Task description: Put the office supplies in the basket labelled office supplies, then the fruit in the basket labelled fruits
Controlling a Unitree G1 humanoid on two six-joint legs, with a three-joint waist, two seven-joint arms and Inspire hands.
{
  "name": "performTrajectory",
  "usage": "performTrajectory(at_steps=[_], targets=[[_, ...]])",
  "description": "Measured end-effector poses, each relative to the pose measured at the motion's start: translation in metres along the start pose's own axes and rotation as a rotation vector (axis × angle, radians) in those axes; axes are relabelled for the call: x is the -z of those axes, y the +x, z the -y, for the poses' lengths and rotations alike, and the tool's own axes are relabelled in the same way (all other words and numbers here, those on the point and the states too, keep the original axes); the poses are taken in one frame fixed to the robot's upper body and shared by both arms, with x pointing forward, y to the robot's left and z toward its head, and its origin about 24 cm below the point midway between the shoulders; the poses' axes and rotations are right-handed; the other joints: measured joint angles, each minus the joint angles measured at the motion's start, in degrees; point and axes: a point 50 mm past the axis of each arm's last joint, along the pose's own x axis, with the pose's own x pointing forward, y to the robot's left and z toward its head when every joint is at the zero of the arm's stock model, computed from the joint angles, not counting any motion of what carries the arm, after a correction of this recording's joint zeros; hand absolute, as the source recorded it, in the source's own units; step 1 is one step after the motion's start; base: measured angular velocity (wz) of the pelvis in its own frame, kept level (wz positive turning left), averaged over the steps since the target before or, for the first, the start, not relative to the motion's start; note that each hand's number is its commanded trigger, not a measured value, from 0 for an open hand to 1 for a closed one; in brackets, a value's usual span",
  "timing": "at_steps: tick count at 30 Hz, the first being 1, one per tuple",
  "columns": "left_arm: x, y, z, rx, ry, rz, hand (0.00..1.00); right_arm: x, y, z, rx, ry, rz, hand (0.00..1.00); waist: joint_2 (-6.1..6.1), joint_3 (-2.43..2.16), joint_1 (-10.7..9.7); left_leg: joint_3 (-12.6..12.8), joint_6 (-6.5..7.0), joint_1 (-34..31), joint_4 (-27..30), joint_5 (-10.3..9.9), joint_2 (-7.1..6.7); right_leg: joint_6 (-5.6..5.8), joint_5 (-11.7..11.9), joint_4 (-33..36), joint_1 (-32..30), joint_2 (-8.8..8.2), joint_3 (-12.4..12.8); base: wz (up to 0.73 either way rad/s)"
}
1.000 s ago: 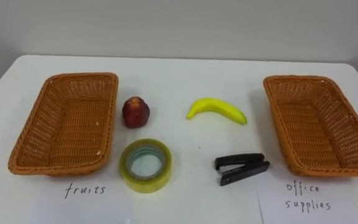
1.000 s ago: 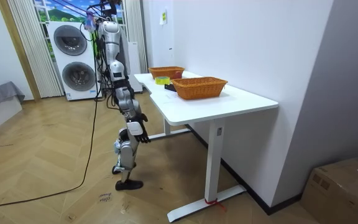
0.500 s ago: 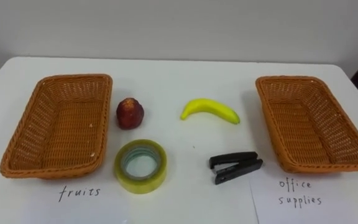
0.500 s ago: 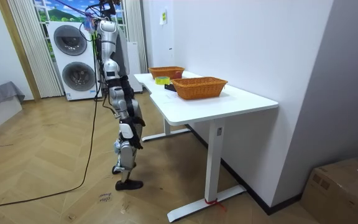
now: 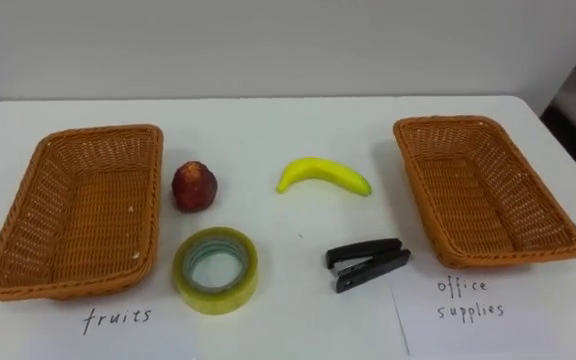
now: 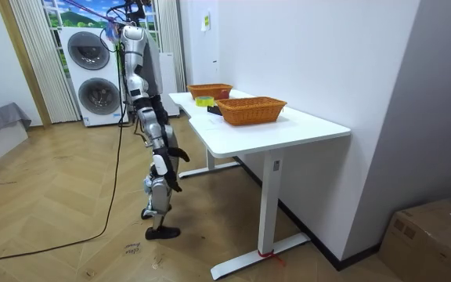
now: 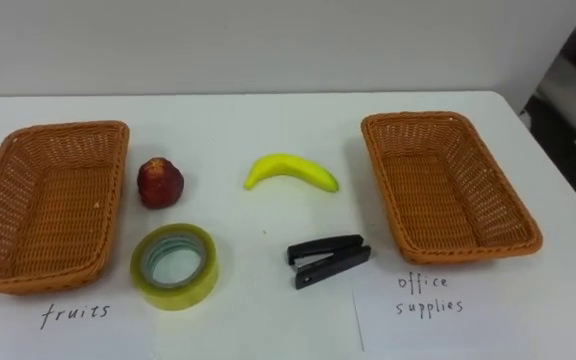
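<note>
Right hand point(image 6: 171, 153) apparently hangs beside the table point(image 5: 268, 130); fingers are open. Red fruit point(image 5: 194, 186) may roll if nudged.

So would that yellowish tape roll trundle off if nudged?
Probably not: the yellowish roll of clear tape lies flat on the white table, so it should slide rather than roll. Its hollow middle suggests it is light, and the glossy rim may be slippery.

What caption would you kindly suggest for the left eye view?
Apple, banana, tape and stapler lie on the table between left basket and right basket.
</note>
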Motion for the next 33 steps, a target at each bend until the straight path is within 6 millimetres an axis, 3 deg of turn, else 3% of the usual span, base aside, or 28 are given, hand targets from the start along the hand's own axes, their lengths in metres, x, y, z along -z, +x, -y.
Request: performTrajectory(at_steps=[2, 6, 14, 18, 27, 33], targets=[[0.001, -0.001, -0.003, -0.026, -0.011, 0.011, 0.00, -0.014, -0.001, -0.004, 0.002, 0.044, 0.062, 0.00, 0.10, -0.15, -1.0, 0.1, 0.00, 0.2, 0.0, 0.0, 0.01, 0.00, 0.0, 0.1, 0.1, 0.00, 0.0, 0.00], [-0.002, -0.002, -0.007, -0.046, -0.025, 0.039, 0.00, -0.040, -0.005, -0.016, 0.022, 0.074, 0.175, 0.00, 0.26, -0.24, -0.9, 1.0, 0.01, 0.5, 0.0, 0.0, 0.11, -0.05, -0.1, 1.0, -0.8, 0.03, 1.3, -0.16], [0.001, -0.005, -0.011, -0.061, -0.031, 0.065, 0.00, -0.102, -0.034, -0.047, 0.051, 0.154, 0.472, 0.00, -0.47, -0.30, -2.4, 1.4, 0.14, -0.6, -0.3, 0.1, 0.02, 0.00, -0.2, 2.0, -2.6, -0.09, 1.8, -0.05], [-0.003, -0.005, -0.010, -0.053, -0.036, 0.084, 0.00, -0.107, -0.038, -0.047, 0.100, 0.147, 0.502, 0.00, -0.50, -0.30, -2.4, 1.4, 0.46, -1.3, -0.4, 0.3, -0.19, 0.03, -0.2, 2.8, -3.6, -0.29, 1.7, 0.00], [-0.005, -0.005, -0.009, -0.019, -0.045, 0.094, 0.00, -0.129, -0.057, -0.054, 0.196, 0.087, 0.636, 0.00, -0.18, 0.15, -2.4, 1.8, 0.69, -2.2, -0.4, 0.4, -0.43, 0.15, -0.5, 4.1, -5.3, -0.51, 2.2, -0.02], [-0.001, -0.006, -0.010, -0.022, -0.042, 0.091, 0.00, -0.172, -0.104, -0.072, 0.156, 0.211, 0.916, 0.00, -0.57, 0.24, -2.2, 2.0, 0.69, -2.1, -0.4, 0.4, -0.54, 0.19, -1.1, 4.9, -6.0, -0.51, 3.1, -0.04]])
